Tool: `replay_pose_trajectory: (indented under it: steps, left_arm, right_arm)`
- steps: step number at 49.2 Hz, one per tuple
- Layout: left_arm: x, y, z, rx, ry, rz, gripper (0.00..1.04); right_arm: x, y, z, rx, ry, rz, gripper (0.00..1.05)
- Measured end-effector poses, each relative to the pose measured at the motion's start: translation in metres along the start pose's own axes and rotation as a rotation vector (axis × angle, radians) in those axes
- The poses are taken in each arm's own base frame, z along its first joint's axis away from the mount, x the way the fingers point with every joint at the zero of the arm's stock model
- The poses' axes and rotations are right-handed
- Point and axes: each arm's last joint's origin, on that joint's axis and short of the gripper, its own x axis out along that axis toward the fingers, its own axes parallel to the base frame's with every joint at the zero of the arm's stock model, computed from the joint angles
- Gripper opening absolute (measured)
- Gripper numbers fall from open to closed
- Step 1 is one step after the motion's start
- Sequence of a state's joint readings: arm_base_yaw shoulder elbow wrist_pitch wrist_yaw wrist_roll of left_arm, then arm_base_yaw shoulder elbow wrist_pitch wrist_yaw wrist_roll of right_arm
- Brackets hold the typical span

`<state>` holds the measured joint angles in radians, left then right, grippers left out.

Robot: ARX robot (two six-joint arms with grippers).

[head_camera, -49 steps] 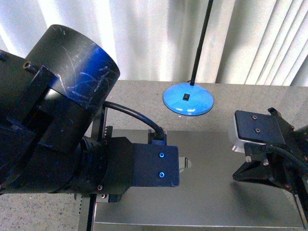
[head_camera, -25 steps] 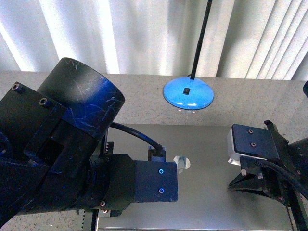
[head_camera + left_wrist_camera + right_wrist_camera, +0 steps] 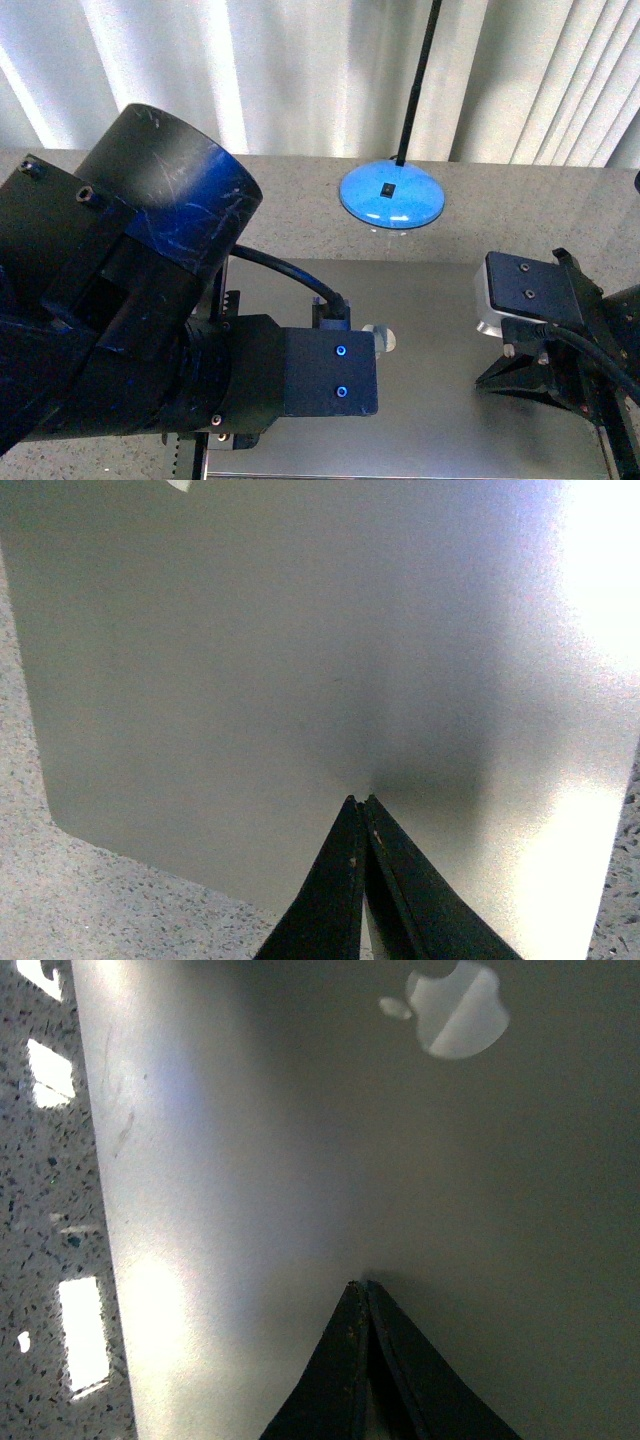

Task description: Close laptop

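The silver-grey laptop lies on the speckled table with its lid facing up; part of the apple logo shows beside my left arm. My left gripper is shut, its tips on or just above the lid. My right gripper is shut, its tips on or just above the lid below the apple logo. In the front view both arms hang over the lid and the left one hides its fingertips. Keys and screen are hidden.
A blue round lamp base with a thin black pole stands on the table behind the laptop. White curtains hang at the back. Speckled tabletop shows around the laptop. My left arm fills the left of the front view.
The lid has dropped lower and lies flatter than a second ago. Both arms have gone down with it; the left arm has shifted slightly in the last half second.
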<state>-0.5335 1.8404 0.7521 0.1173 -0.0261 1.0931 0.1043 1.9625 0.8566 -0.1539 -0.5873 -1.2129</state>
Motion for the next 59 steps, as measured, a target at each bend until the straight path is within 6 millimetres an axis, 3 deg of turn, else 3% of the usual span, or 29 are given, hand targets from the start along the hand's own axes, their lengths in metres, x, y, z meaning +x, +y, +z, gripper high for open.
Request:
replay_pose_trajectory:
  steps: [8, 15, 26, 33, 39, 47, 59]
  left_arm:
    - [-0.011, 0.008, 0.002, -0.027, -0.022, 0.041, 0.04]
    - [-0.032, 0.023, 0.002, -0.091, -0.075, 0.116, 0.04]
    - [-0.094, 0.039, -0.019, -0.327, -0.217, 0.260, 0.04]
    - [-0.144, 0.030, -0.038, -0.523, -0.332, 0.342, 0.04]
    - [-0.170, 0.025, -0.053, -0.614, -0.368, 0.408, 0.04]
    - [-0.196, 0.015, -0.075, -0.741, -0.381, 0.475, 0.04]
    - [-0.213, -0.002, -0.096, -0.832, -0.380, 0.508, 0.04]
  right_arm:
    - [-0.009, -0.006, 0.010, -0.008, -0.053, -0.063, 0.03]
    - [-0.032, -0.014, 0.027, -0.030, -0.150, -0.210, 0.03]
    - [-0.083, -0.015, 0.044, 0.051, -0.308, -0.575, 0.03]
    - [-0.118, -0.002, 0.047, 0.169, -0.364, -0.767, 0.03]
    - [-0.138, 0.010, 0.053, 0.237, -0.426, -0.841, 0.03]
    - [-0.167, 0.032, 0.059, 0.301, -0.465, -0.984, 0.03]
    - [-0.177, 0.063, 0.051, 0.406, -0.484, -1.141, 0.03]
